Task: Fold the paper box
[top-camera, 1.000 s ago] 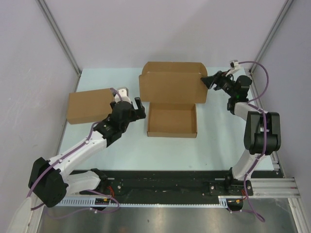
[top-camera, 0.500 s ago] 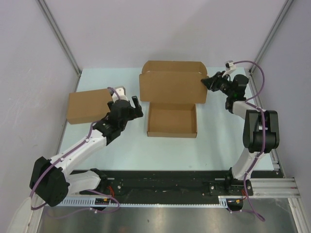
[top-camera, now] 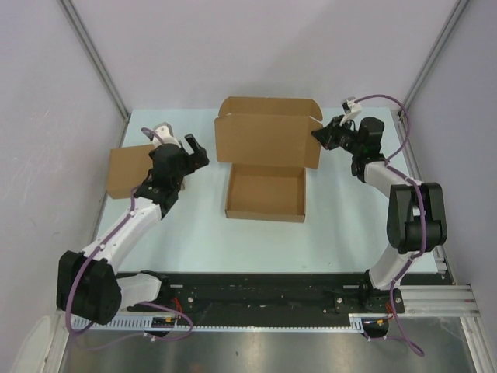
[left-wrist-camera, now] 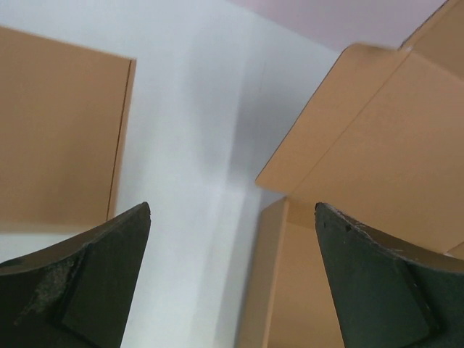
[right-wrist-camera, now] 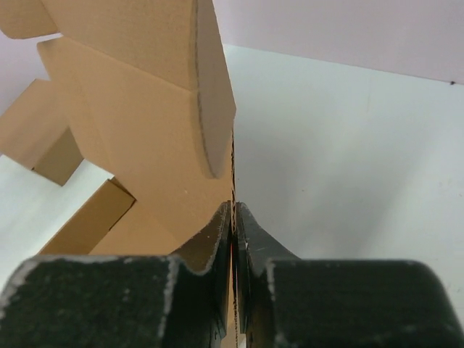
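One paper box (right-wrist-camera: 138,123), pinched by right hand (right-wrist-camera: 233,208)

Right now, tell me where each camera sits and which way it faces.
Top external: above, behind the bases, looking down on the table; both arms, left gripper and right gripper show.
Left wrist: faces the gap between the plain box and the paper box; its open fingers show.
Right wrist: looks along the paper box's flap; its shut fingers pinch it.
All three see the paper box.
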